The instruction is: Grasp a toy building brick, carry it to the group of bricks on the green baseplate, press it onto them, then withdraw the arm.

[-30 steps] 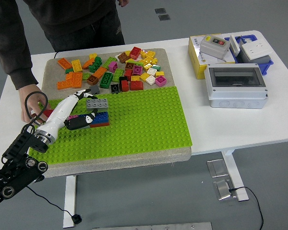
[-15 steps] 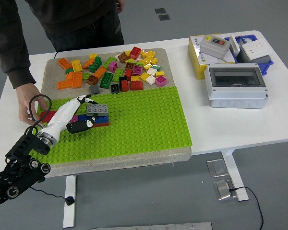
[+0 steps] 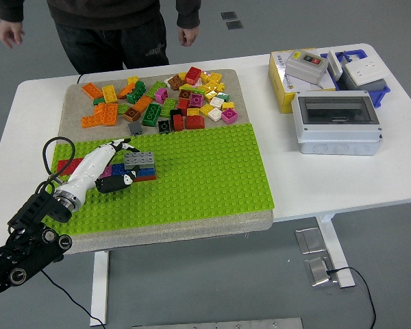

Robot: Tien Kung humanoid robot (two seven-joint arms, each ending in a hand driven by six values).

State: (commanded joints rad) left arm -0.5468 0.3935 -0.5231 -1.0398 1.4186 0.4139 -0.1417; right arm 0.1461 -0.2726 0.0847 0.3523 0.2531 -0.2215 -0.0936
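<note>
Left hand [image 3: 113, 164] sits low over the left part of the green baseplate [image 3: 192, 171], fingers curled around the near-left side of the brick stack [image 3: 133, 168]. Grey brick [image 3: 139, 160] is on top of that stack, over blue and red layers; the hand appears to be closed on it, thumb at the near side.

Changes over the last second: the grey brick has dropped from riding slightly high to lying level on the stack. The person's hand, a moment ago resting on the baseplate's left edge, is gone; the person [image 3: 109, 27] now stands back at the far side of the desk [image 3: 329, 178], hands off it.

Reading: carry is done, press looks complete or nearly so. Remaining step is release and pulling the arm back. Loose bricks [image 3: 164, 103] lie untouched on the grey mat beyond the baseplate. Right arm not visible.
</note>
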